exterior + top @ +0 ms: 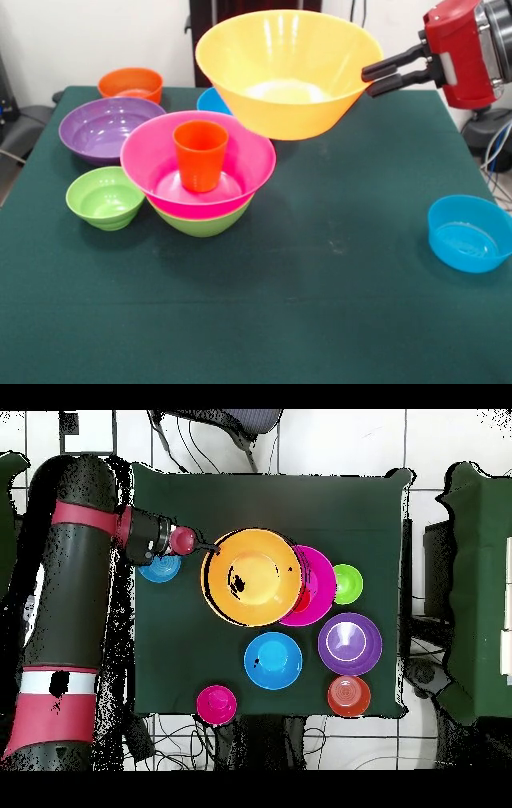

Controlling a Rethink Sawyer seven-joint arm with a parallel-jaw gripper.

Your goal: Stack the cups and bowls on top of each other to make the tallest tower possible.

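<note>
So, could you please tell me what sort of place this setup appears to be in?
Probably a robotics lab: a table under green cloth, loose cables on the tiled floor, and the gripper holding a large yellow bowl aloft.

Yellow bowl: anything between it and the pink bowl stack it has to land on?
Only the orange cup, upright inside the pink bowl. The gripper holds the yellow bowl by its rim, in the air beside the stack; no other bowl sits between them.
</note>
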